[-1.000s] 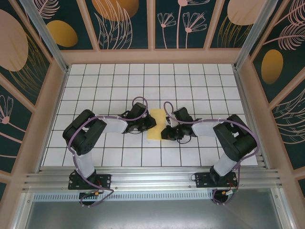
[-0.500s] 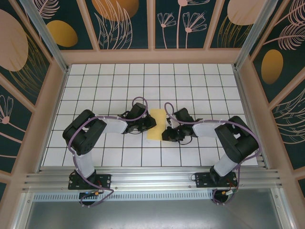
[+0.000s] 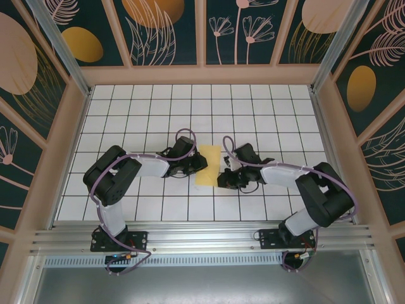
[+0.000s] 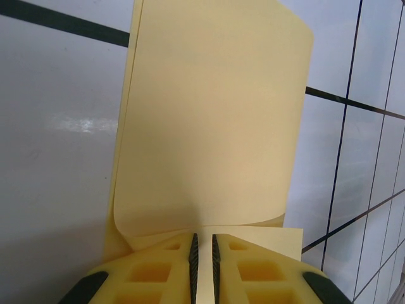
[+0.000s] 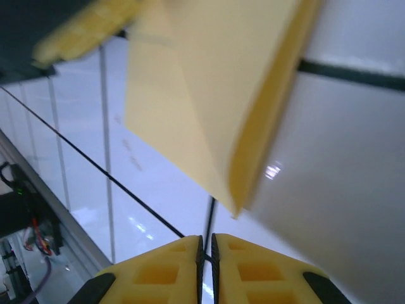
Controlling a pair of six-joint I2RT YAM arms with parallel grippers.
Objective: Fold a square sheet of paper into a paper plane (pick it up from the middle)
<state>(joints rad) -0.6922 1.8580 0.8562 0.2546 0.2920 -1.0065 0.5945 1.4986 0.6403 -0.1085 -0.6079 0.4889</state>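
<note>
Just past the aluminium rail (image 3: 202, 235) at the near edge, you had both arms bent inward over the white grid table (image 3: 139, 114), with their wrists meeting near its middle. Your left gripper (image 3: 202, 163) sat at the left edge of the square sheet of paper (image 3: 210, 168), its jaws drawn together to a thin slit. In its wrist camera the tips rested on the sheet's near edge, though whether any paper was pinched between them couldn't be told. Your right gripper (image 3: 222, 179) was clenched too — pads nearly touching, nothing between them. It stood just beside the sheet's near right corner, a little short of it in its own wrist camera. The sheet lay on the table between the two grippers, folded into a narrow strip running away from the bases. Its upper layer curled up off the lower one ahead of the left fingers. Beyond it, the tiles ran on to the dark floral wall panels (image 3: 202, 31).
</note>
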